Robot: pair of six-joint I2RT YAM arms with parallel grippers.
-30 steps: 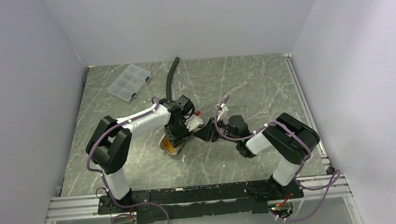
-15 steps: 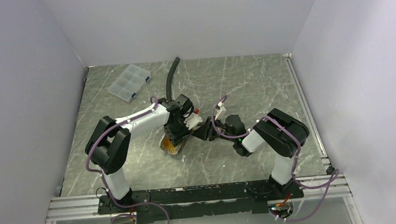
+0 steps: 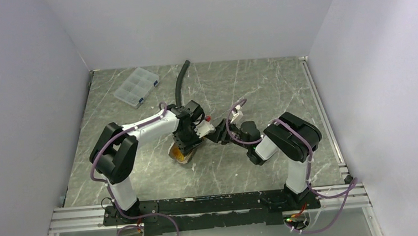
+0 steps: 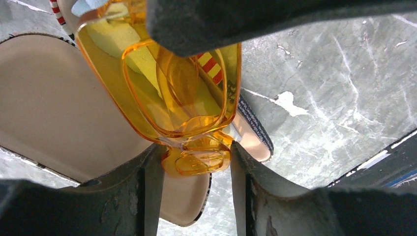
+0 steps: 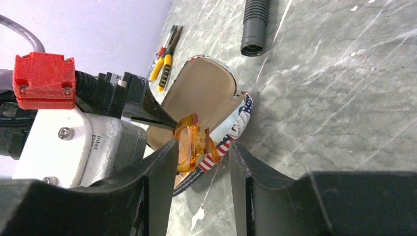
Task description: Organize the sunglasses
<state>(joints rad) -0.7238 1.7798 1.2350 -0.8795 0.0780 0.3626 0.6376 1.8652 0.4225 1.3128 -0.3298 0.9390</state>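
The sunglasses [image 4: 177, 98] have amber-orange see-through lenses and are folded. My left gripper [image 4: 196, 152] is shut on their end piece and holds them just above an open case [image 4: 49, 108] with a beige lining and a stars-and-stripes edge. In the top view that gripper [image 3: 189, 139] hangs over the case [image 3: 179, 155] at mid-table. My right gripper [image 5: 202, 145] straddles the other end of the sunglasses [image 5: 189, 147] from the right. Its left finger [image 5: 160, 167] lies against the frame, its right finger stands apart, so it is open. The case [image 5: 196, 93] lies behind.
A black corrugated hose [image 3: 181, 81] lies behind the grippers, its mouth [image 5: 255, 24] facing the right wrist. A clear compartment box [image 3: 135, 86] sits at the back left. Yellow-handled pliers [image 5: 166, 54] lie near the left wall. Walls enclose the table on three sides.
My right gripper has shifted slightly back and its jaws have spread apart off the sunglasses. The left gripper has kept its hold and place.
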